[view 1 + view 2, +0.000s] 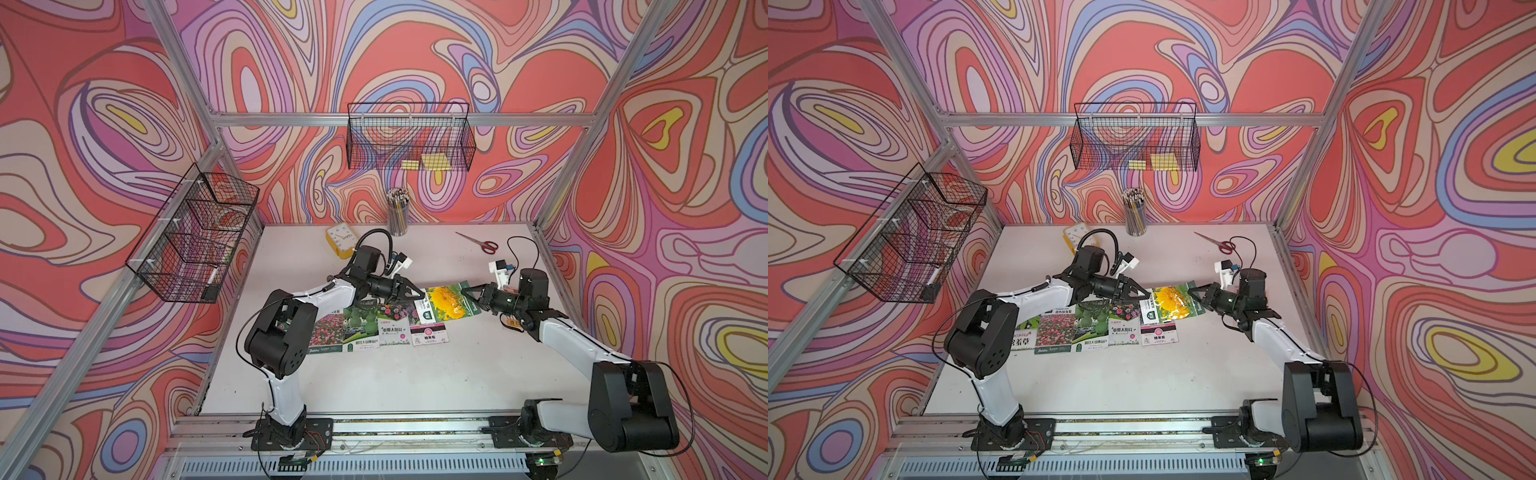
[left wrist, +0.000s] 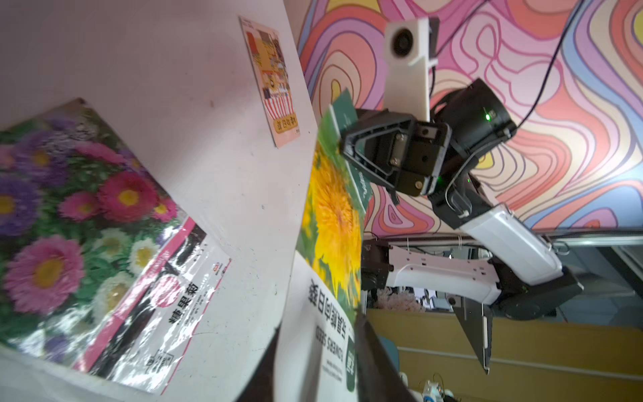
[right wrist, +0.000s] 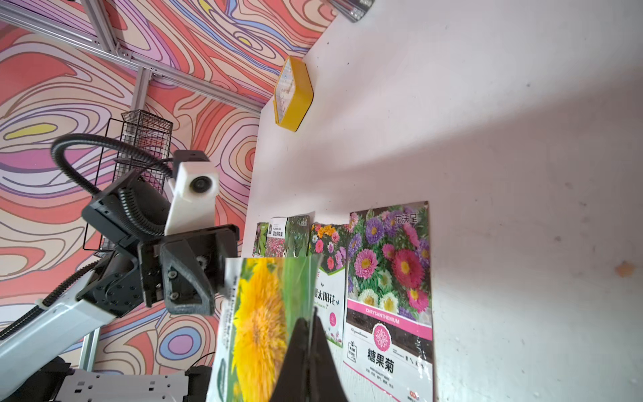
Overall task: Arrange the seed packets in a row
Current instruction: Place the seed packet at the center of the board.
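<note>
A sunflower seed packet (image 1: pixel 446 301) hangs above the table between my two grippers. My right gripper (image 3: pixel 309 322) is shut on its green end, and the packet's printed face shows there. My left gripper (image 2: pixel 320 334) is open, its fingers standing apart on either side of the packet's white label end (image 2: pixel 323 348). Below, several seed packets lie side by side: a white-labelled one (image 1: pixel 1025 336), a pink flower field (image 1: pixel 328 332), gourds (image 1: pixel 363 328), mixed flowers (image 1: pixel 392 326) and chrysanthemums (image 1: pixel 428 330). A shop-picture packet (image 2: pixel 273 83) lies apart, under the right arm.
A yellow clock (image 1: pixel 341 243), a cup of pencils (image 1: pixel 398 216) and red-handled scissors (image 1: pixel 482 243) sit along the table's back. A wire basket (image 1: pixel 409 137) with yellow sticky notes hangs on the back wall, and another wire basket (image 1: pixel 195 237) hangs on the left frame.
</note>
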Controlling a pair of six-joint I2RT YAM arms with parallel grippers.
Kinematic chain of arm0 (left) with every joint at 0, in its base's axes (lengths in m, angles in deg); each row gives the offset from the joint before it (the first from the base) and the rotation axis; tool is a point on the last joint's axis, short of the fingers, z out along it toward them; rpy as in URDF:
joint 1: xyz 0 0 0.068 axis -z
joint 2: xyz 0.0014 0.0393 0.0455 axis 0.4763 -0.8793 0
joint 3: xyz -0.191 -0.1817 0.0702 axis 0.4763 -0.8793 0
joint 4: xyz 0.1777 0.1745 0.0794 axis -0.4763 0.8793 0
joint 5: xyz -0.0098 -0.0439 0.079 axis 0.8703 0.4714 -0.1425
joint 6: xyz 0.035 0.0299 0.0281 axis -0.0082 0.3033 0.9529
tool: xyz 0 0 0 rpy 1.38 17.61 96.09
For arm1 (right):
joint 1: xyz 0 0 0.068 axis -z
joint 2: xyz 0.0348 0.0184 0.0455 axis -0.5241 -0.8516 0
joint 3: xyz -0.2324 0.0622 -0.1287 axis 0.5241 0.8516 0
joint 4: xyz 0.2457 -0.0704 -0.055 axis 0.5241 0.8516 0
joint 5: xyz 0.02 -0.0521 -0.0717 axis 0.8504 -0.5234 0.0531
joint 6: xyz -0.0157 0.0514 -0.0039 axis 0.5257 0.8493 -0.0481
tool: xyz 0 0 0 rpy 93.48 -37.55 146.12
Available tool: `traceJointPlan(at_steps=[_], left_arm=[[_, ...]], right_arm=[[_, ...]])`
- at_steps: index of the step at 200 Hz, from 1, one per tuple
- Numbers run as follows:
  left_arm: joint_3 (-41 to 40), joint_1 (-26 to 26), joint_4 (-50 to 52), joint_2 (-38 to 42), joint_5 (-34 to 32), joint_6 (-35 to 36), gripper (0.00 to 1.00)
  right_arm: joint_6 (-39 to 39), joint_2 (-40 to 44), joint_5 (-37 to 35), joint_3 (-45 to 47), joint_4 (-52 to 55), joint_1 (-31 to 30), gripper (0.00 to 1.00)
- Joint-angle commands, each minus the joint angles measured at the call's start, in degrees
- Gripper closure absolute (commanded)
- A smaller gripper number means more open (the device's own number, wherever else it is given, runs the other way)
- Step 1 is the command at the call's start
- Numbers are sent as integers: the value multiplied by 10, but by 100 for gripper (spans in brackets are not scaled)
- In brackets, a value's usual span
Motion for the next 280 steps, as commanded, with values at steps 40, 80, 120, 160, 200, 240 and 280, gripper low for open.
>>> traceJointPlan(at_steps=[40,80,120,160,200,240,280], left_arm=[[-170,96,-269,91,-290,-262,1],[-167,190,-321,85,-454,-330,1],[-132,231,-426,1,-506,-407,1],[-128,244,-545,-61,-594,-425,18],[-127,248,-587,-74,-639,-403,37],[-111,249,-625,-93,-608,-415,39],[-156,258,-637,-82,-611,-416,19]], right_arm=[[82,59,-207,59,-116,-10,100],[149,42,-334,65,-216,-61,100],[183,26,-412,55,-261,-107,100],[207,31,-431,64,-281,-130,100],[215,37,-435,85,-287,-139,100],[214,36,-444,106,-294,-143,100],[194,41,-450,85,-270,-143,100]])
